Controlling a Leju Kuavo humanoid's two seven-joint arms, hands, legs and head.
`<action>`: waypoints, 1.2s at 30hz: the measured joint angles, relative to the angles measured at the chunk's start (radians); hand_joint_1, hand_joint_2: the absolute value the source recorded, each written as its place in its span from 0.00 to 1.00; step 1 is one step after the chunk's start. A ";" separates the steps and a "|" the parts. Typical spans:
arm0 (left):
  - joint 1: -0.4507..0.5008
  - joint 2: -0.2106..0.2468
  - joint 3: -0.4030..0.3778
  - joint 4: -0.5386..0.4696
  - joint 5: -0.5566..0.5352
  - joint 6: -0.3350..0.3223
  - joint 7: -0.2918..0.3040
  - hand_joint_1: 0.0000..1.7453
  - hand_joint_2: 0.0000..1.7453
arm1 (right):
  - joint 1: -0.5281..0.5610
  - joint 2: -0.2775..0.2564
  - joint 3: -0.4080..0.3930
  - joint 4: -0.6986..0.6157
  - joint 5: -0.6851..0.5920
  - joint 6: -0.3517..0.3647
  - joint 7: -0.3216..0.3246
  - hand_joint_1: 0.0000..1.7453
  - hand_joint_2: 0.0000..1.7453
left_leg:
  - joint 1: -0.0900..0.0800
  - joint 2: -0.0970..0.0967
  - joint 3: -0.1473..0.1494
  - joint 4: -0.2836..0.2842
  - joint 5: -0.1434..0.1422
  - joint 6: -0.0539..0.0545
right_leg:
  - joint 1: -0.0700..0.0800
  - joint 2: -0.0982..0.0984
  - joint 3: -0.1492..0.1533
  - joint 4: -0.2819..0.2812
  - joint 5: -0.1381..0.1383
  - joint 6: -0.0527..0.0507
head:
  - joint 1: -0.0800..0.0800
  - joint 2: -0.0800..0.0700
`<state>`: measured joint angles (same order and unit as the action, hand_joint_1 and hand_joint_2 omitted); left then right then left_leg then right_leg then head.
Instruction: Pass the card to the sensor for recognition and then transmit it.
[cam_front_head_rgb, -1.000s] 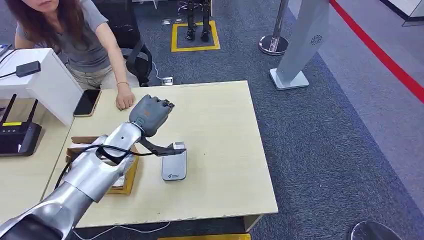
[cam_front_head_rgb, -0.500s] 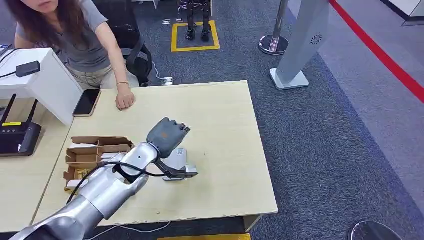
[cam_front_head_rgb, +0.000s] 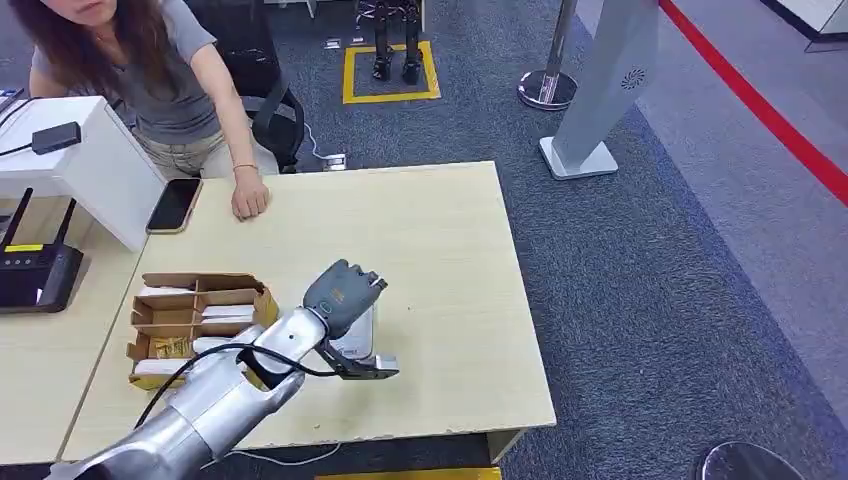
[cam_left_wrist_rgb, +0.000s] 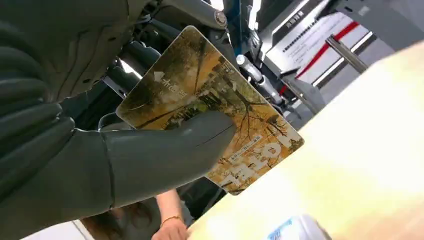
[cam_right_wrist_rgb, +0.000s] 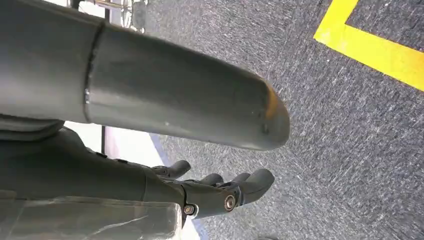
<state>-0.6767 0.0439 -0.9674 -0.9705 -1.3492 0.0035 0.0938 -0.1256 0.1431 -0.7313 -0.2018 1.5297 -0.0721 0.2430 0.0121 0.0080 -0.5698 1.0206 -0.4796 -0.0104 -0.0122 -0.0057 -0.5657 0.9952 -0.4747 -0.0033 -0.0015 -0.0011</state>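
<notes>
Your left hand (cam_front_head_rgb: 343, 290) has lowered over the grey sensor (cam_front_head_rgb: 358, 338) — thumb and fingers (cam_left_wrist_rgb: 165, 155) pinch the autumn-tree card (cam_left_wrist_rgb: 210, 107), its writing unreadable. Right hand (cam_right_wrist_rgb: 150, 165) hangs over carpet, fingers loosely apart, holding nothing.

Card (cam_left_wrist_rgb: 210, 107) in left hand (cam_left_wrist_rgb: 100, 150): white arrow mark and white characters, too blurred to read. Sensor (cam_front_head_rgb: 358, 340) on table (cam_front_head_rgb: 450, 270): small logo, unreadable.
</notes>
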 joint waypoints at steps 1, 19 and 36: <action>0.004 0.002 -0.008 0.000 -0.011 -0.010 0.012 1.00 1.00 | 0.001 0.000 0.000 0.000 -0.001 -0.002 0.003 0.00 0.00 | 0.000 0.000 0.000 0.000 0.000 0.000 | 0.000 0.000 0.000 0.000 0.000 0.000 | 0.000 0.000; 0.013 0.020 -0.044 0.043 -0.074 -0.086 0.101 1.00 1.00 | 0.007 0.000 -0.009 0.000 -0.029 -0.013 0.004 0.00 0.00 | 0.000 0.000 0.000 0.000 0.000 0.000 | 0.000 0.000 0.000 0.000 0.000 0.000 | 0.000 0.000; 0.015 0.009 -0.055 0.077 -0.008 -0.127 0.028 1.00 1.00 | 0.008 0.000 -0.014 0.000 -0.033 -0.012 0.005 0.00 0.00 | 0.000 0.000 0.001 0.000 0.000 0.000 | 0.000 0.000 0.001 0.000 0.000 0.000 | 0.000 0.000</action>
<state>-0.6621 0.0530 -1.0224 -0.8934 -1.3574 -0.1239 0.1218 -0.1172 0.1431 -0.7458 -0.2018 1.4969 -0.0843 0.2483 0.0121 0.0076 -0.5693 1.0205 -0.4792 -0.0101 -0.0122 -0.0062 -0.5647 0.9952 -0.4747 -0.0030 -0.0015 -0.0011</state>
